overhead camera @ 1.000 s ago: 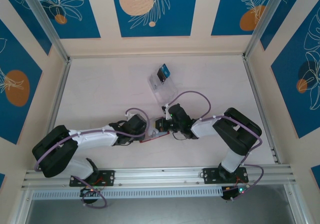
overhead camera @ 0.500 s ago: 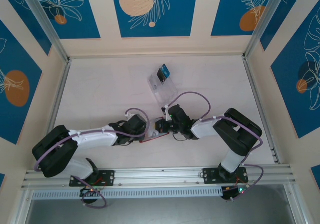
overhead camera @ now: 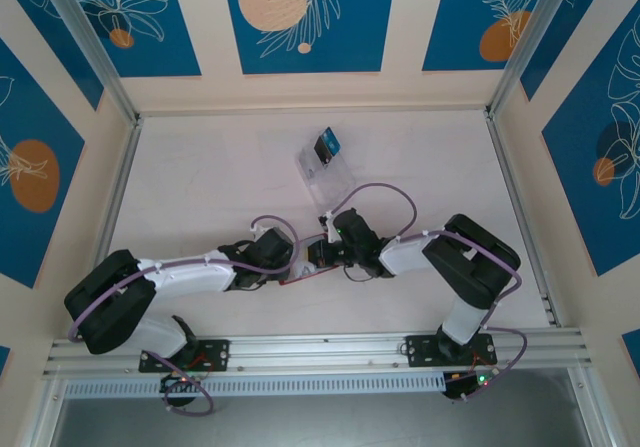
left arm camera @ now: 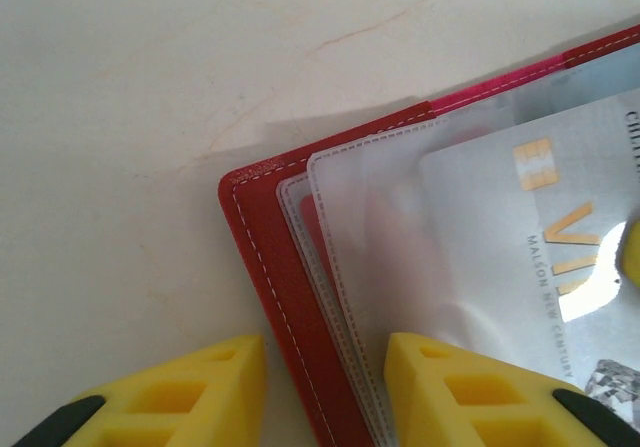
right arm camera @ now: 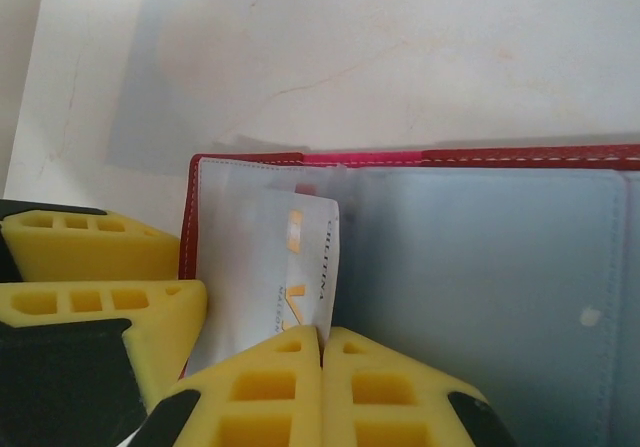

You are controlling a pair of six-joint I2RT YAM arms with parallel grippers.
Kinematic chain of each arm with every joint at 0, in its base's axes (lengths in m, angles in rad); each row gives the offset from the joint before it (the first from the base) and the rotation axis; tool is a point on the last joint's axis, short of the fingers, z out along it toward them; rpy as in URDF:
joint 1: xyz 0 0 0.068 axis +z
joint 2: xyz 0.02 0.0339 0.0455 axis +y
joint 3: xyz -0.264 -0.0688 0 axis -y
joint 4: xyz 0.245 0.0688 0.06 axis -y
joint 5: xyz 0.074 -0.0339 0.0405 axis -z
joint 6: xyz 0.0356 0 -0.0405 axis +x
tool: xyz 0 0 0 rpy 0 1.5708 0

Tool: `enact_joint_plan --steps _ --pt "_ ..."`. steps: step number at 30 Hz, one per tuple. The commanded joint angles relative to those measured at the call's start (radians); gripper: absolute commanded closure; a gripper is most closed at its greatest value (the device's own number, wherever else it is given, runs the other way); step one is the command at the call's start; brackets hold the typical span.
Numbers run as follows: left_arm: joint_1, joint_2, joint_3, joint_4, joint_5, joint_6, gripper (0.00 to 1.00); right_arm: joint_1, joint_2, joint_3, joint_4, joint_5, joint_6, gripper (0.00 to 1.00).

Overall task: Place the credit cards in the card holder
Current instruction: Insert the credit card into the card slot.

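The card holder (overhead camera: 310,274) lies open on the table, a red wallet (right arm camera: 500,267) with grey lining and clear sleeves. My right gripper (right arm camera: 322,342) is shut on a silver credit card (right arm camera: 305,257) with gold lettering. The card's far end lies among the sleeves at the wallet's left end. My left gripper (left arm camera: 325,367) stands open astride the wallet's stitched red edge (left arm camera: 265,257), one finger on the table and the other over the sleeves. The same card (left arm camera: 520,227) shows there beside it. Blue and black credit cards (overhead camera: 325,147) stand in a clear rack.
The clear plastic rack (overhead camera: 330,177) stands just beyond the grippers, mid-table. Both arms meet over the wallet near the table's middle front. Aluminium rails (overhead camera: 120,187) edge the table, with patterned walls behind.
The right arm has edged slightly to the left over the wallet. The left arm and wallet have stayed put.
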Motion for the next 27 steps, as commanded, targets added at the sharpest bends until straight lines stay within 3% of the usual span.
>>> enact_joint_plan --steps 1,11,27 --pt "-0.011 0.028 -0.006 -0.070 -0.002 0.004 0.63 0.023 0.051 0.011 -0.080 -0.026 -0.016 1.00" --pt "-0.011 0.026 -0.006 -0.064 0.004 0.005 0.63 0.029 0.084 0.026 -0.037 -0.049 0.022 1.00" --pt "-0.011 -0.001 -0.048 -0.041 0.005 -0.010 0.64 0.015 0.100 0.051 -0.085 0.024 0.088 1.00"
